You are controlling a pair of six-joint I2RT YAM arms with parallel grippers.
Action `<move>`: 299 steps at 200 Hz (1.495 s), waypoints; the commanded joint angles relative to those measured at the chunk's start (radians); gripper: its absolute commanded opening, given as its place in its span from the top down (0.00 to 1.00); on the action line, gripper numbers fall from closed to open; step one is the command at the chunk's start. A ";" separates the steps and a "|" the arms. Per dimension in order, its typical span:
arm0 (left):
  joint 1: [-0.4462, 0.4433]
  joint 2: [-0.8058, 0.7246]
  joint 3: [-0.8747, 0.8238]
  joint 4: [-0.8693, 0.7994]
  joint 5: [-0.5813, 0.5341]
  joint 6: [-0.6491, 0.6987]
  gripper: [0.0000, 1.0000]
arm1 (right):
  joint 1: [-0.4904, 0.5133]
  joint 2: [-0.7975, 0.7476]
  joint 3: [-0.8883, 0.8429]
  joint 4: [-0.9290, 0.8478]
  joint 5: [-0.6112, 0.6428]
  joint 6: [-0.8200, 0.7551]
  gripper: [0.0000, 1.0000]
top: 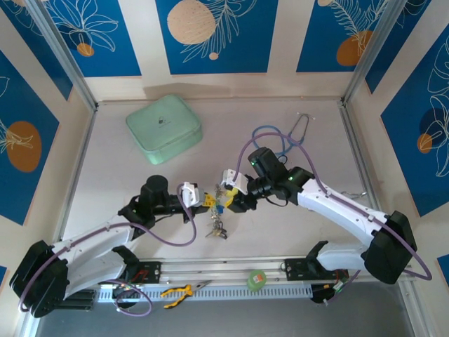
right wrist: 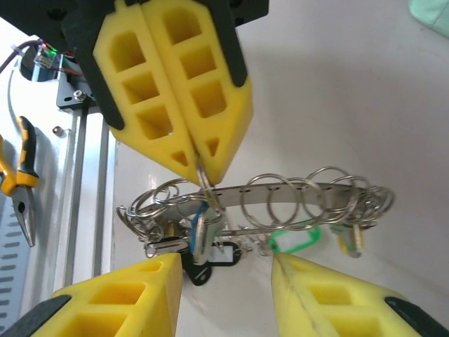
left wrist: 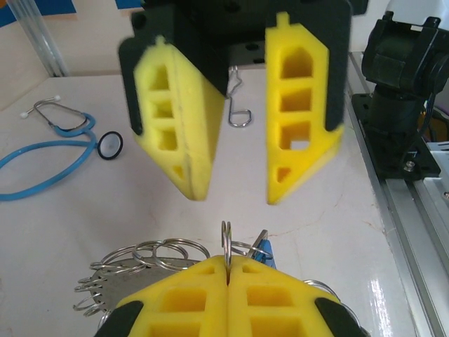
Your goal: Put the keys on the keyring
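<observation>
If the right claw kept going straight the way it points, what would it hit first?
Most likely the keyring and its keys, just ahead of the open right gripper. The left gripper, shut on the keyring, is right behind. Depth is unclear.

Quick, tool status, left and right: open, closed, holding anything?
Left tool: closed, pinching a small split ring.
Right tool: open, holding nothing.

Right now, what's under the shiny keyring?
Keys with blue, black and green tags show beneath the keyring; the open right gripper covers parts of them.
</observation>
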 commanded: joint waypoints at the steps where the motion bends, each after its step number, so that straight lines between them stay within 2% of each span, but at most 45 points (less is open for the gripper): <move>1: -0.006 -0.026 -0.006 0.084 0.006 -0.016 1.00 | 0.011 -0.009 -0.033 0.081 -0.053 0.073 0.61; 89: -0.005 -0.037 -0.019 0.109 0.003 -0.041 1.00 | 0.036 0.054 -0.035 0.106 -0.080 0.064 0.64; 109: -0.006 -0.035 -0.022 0.125 0.003 -0.048 1.00 | 0.037 0.065 -0.033 0.106 -0.078 0.062 0.70; 134: -0.006 -0.031 -0.027 0.151 0.004 -0.061 1.00 | 0.037 0.075 -0.029 0.115 -0.087 0.064 0.84; 159: -0.006 -0.028 -0.038 0.217 0.012 -0.082 1.00 | 0.036 0.093 -0.017 0.118 -0.098 0.061 0.92; 214: -0.006 -0.028 -0.051 0.277 0.024 -0.092 1.00 | 0.040 0.122 0.008 0.105 -0.105 0.050 0.97; 229: -0.006 -0.029 -0.047 0.243 0.026 -0.079 1.00 | 0.038 0.114 0.007 0.102 -0.086 0.052 1.00; 269: -0.006 -0.057 -0.038 0.120 0.014 -0.015 1.00 | 0.003 0.021 -0.013 0.080 -0.014 0.053 1.00; 299: -0.011 -0.050 -0.020 0.053 0.015 0.020 1.00 | -0.020 -0.023 0.002 0.067 -0.014 0.054 1.00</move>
